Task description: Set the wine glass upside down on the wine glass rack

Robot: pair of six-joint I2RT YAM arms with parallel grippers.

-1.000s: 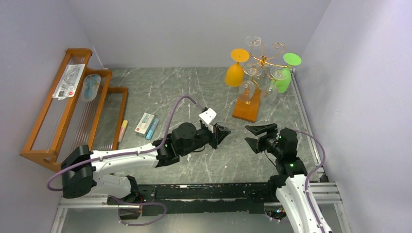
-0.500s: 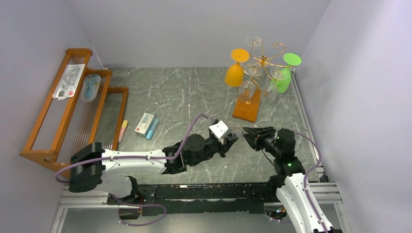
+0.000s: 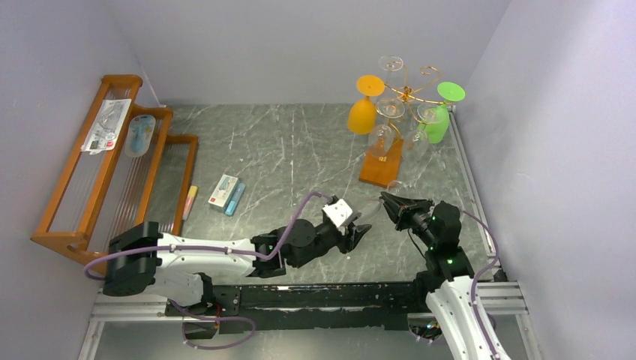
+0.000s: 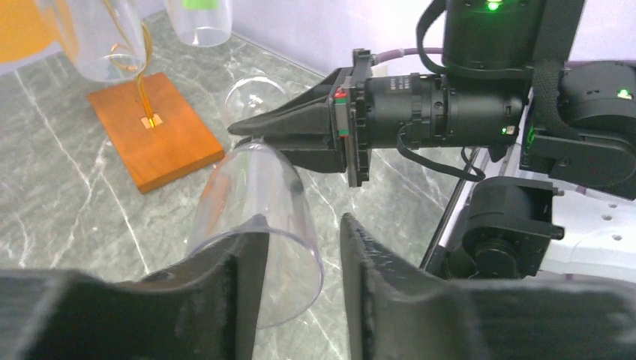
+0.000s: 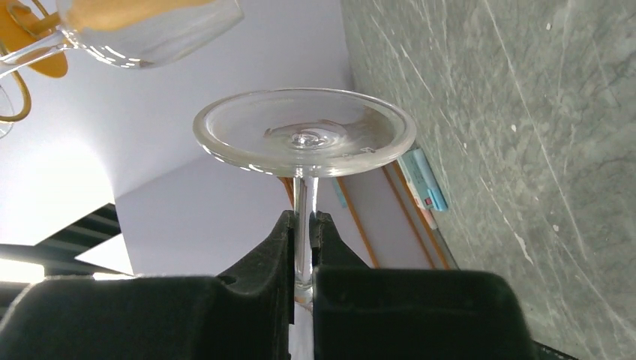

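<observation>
A clear wine glass (image 4: 259,202) lies roughly level above the table between the two arms. In the right wrist view my right gripper (image 5: 302,225) is shut on its thin stem (image 5: 302,191), just below the round foot (image 5: 304,131). My left gripper (image 4: 300,221) is open at the bowl's rim: one finger sits inside the bowl, and the other finger (image 4: 364,255) stands apart from the glass wall. The wine glass rack (image 3: 406,93) is gold wire on a small wooden base (image 3: 380,169) at the back right, beyond both grippers (image 3: 360,234) (image 3: 390,201).
Orange (image 3: 364,112), green (image 3: 439,120) and clear glasses (image 3: 384,136) hang upside down on the gold stand. A large slatted wooden rack (image 3: 112,172) with packets stands at the left. Small boxes (image 3: 225,193) lie on the marble table (image 3: 285,150). Walls close in on three sides.
The left arm carried the glass rightward to the right gripper. The right jaws closed on the stem, and the left jaws opened off the bowl's rim.
</observation>
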